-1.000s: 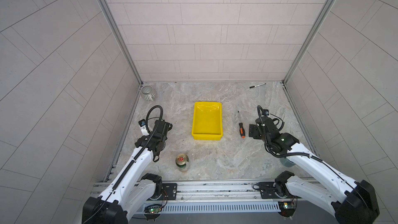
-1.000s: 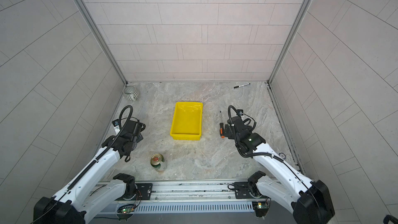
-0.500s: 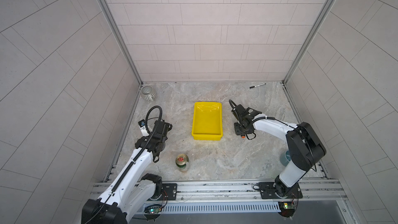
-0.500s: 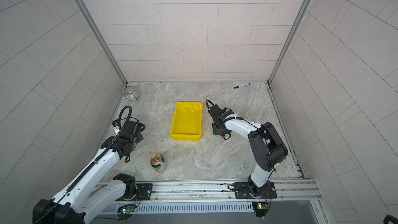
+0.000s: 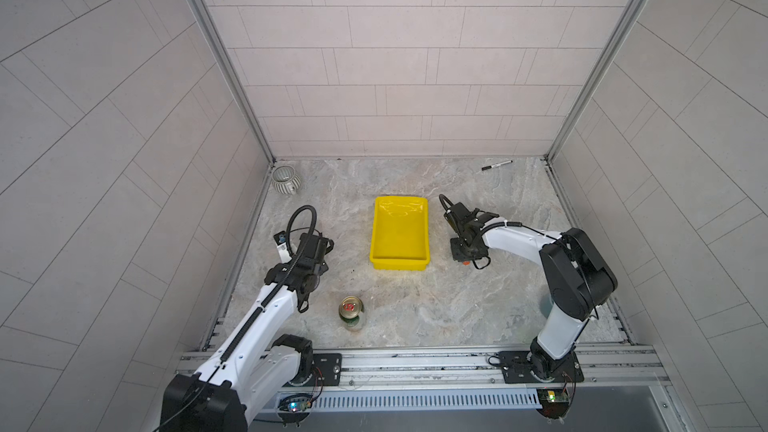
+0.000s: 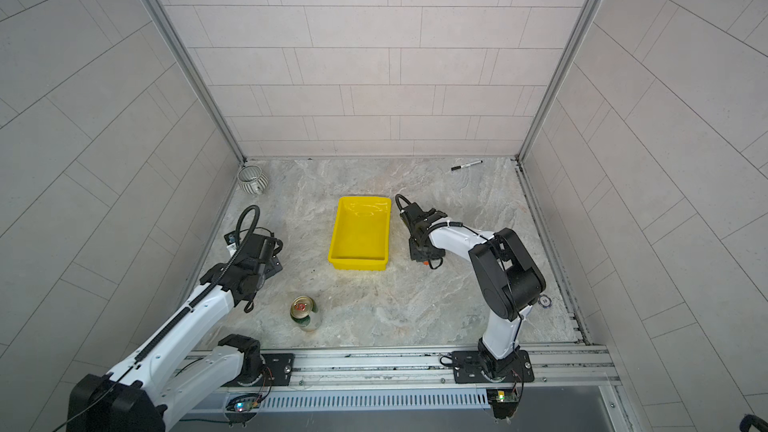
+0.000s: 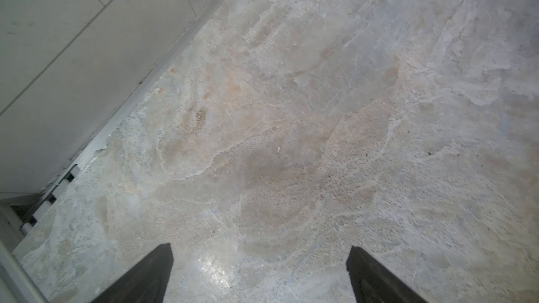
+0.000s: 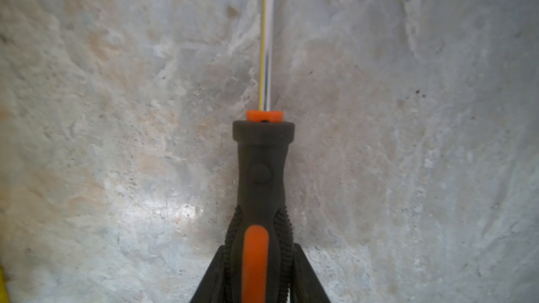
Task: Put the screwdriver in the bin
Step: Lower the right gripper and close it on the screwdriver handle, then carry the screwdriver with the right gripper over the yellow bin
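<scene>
Judging by both top views, only the grasp is done: the right gripper (image 5: 464, 248) is set at 3 o'clock of the empty bin (image 5: 400, 238); lift, carry and release are left. In the right wrist view the screwdriver (image 8: 262, 170) is clamped by its handle, apparently on the table (image 8: 116, 141). In the left wrist view the left gripper (image 7: 259, 249) is spread, empty.
</scene>
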`<state>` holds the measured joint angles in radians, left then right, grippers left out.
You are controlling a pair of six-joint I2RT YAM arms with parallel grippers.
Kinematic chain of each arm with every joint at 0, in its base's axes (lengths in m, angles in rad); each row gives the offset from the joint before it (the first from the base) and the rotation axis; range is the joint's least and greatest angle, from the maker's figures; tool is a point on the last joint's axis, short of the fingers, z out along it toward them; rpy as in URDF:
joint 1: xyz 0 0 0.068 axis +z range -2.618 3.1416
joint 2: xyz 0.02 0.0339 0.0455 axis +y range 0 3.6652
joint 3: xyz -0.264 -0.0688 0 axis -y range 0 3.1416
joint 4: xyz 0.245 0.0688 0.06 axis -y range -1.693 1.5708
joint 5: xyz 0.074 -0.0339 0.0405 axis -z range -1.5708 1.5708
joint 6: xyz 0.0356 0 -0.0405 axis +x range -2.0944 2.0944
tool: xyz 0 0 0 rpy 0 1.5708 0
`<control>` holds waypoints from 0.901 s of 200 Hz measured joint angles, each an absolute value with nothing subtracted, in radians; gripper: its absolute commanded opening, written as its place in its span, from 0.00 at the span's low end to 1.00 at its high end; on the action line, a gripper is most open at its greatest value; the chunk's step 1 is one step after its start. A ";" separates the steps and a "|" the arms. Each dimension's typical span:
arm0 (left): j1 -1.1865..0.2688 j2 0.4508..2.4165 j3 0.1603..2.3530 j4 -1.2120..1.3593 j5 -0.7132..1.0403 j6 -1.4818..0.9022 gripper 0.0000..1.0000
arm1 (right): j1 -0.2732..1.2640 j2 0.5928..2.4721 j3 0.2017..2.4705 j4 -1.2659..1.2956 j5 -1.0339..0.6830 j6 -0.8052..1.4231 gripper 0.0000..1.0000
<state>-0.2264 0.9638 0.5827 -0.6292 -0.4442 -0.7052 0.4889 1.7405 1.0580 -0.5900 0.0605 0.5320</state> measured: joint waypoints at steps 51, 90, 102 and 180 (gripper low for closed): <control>-0.226 1.086 0.568 -0.485 -0.182 -0.600 1.00 | 0.489 1.559 0.924 -0.596 0.057 0.542 0.07; -0.227 1.205 0.606 -0.489 -0.126 -0.569 1.00 | 0.501 1.379 0.910 -0.635 0.037 0.585 0.08; -0.227 1.219 0.618 -0.491 -0.122 -0.567 1.00 | 0.523 1.330 0.910 -0.633 0.027 0.605 0.10; -0.226 1.073 0.600 -0.501 -0.170 -0.587 1.00 | 0.767 1.552 1.200 -0.537 0.035 0.786 0.07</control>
